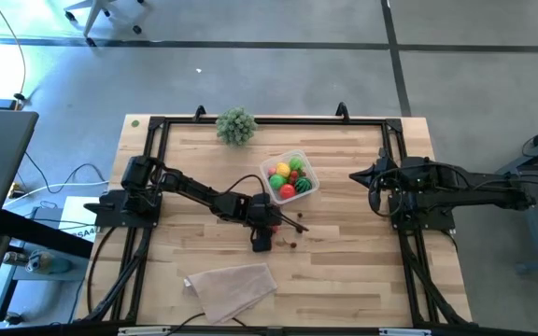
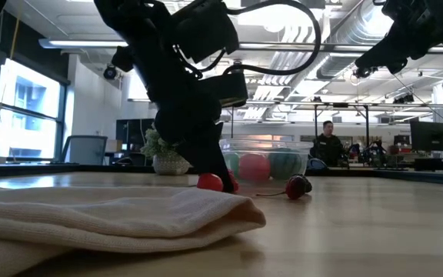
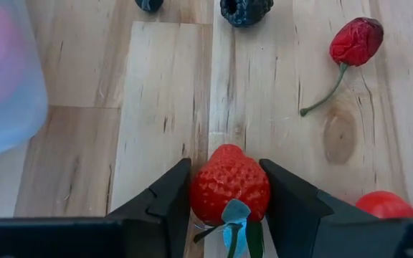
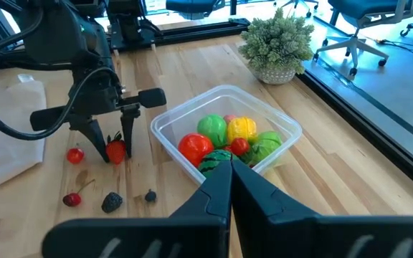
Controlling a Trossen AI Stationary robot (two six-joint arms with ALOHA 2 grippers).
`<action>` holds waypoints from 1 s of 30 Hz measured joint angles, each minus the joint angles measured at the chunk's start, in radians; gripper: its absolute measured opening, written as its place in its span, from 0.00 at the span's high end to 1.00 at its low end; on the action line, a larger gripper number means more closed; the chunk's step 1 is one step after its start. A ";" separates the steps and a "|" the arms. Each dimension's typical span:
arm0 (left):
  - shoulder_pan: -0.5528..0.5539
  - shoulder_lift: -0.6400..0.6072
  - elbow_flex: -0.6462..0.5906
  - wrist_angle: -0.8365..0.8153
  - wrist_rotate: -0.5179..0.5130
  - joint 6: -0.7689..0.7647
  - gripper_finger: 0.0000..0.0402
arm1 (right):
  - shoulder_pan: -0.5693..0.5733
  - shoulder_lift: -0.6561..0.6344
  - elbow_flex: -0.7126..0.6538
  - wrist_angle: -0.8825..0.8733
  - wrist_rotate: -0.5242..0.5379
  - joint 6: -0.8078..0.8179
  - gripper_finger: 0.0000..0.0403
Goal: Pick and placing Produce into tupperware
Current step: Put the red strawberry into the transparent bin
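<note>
Bright, even daylight. Low view backlit: left arm [image 2: 183,85] silhouetted black, ceiling lights glare upper right, foreground cloth [image 2: 106,219] soft. Wrist views sharp; faint shadows.

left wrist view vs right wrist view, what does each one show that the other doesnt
Only the left wrist view shows the left claw up close, its fingers against both sides of the strawberry.

Only the right wrist view shows the tupperware whole, with red, green and yellow produce inside, the plant ball, and the shut right claw.

Both show the strawberry, a cherry, a blackberry and the wooden table.
</note>
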 joint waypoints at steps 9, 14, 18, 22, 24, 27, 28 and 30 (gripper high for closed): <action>0.000 0.001 0.001 -0.001 0.003 0.002 0.62 | 0.000 0.000 0.000 0.000 0.000 0.000 1.00; 0.000 0.004 0.028 -0.029 0.006 0.010 0.65 | 0.000 0.000 0.000 0.000 0.000 0.000 1.00; -0.002 0.007 0.078 -0.095 0.022 0.014 0.66 | 0.000 0.000 0.000 0.000 0.000 0.000 1.00; -0.003 0.007 0.128 -0.147 0.021 0.015 0.63 | 0.000 0.000 0.000 0.000 0.000 0.000 1.00; -0.002 0.007 0.152 -0.165 0.024 0.030 0.62 | 0.000 0.000 0.000 0.000 0.000 0.000 1.00; 0.000 0.005 0.180 -0.165 0.061 0.056 0.63 | 0.000 0.000 0.000 0.000 0.000 0.000 1.00; -0.001 0.005 0.188 -0.165 0.070 0.069 0.63 | 0.000 0.000 0.000 0.000 0.000 0.000 1.00; -0.002 0.005 0.210 -0.176 0.086 0.091 0.65 | 0.000 0.000 0.000 0.000 0.000 0.000 1.00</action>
